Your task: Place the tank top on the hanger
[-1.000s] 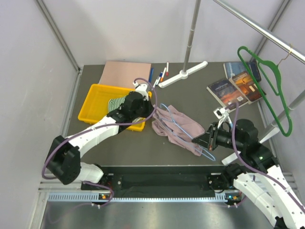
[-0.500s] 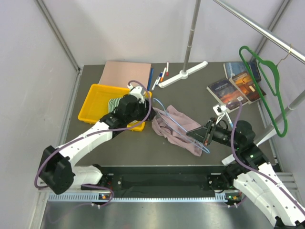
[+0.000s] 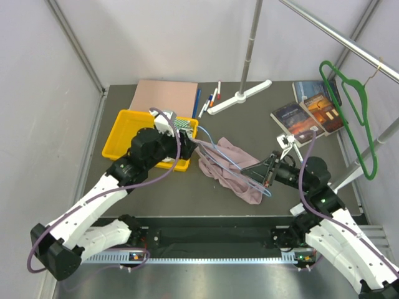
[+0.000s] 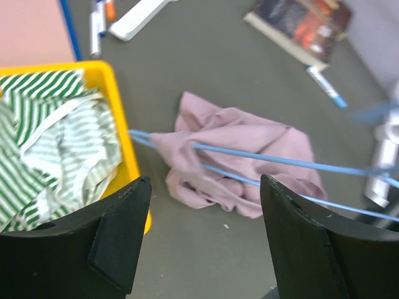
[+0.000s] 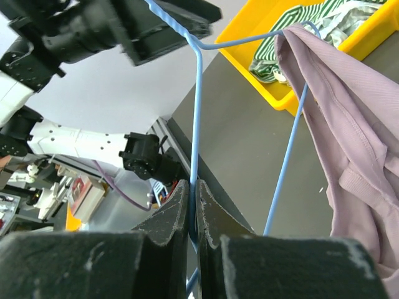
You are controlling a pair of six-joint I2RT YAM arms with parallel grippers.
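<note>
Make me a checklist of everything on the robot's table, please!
Surface: dark grey table.
Job's things: tank top partly draped over one end of the hanger, the rest lying on the table.
Clutter: yellow tray holding striped cloth; books; pens; pink board; green hanger on the rail.
Grippers: right gripper shut on hanger; left gripper open, holding nothing.
Cables: purple cables run along both arms.
Surroundings: white walls, metal pole.
</note>
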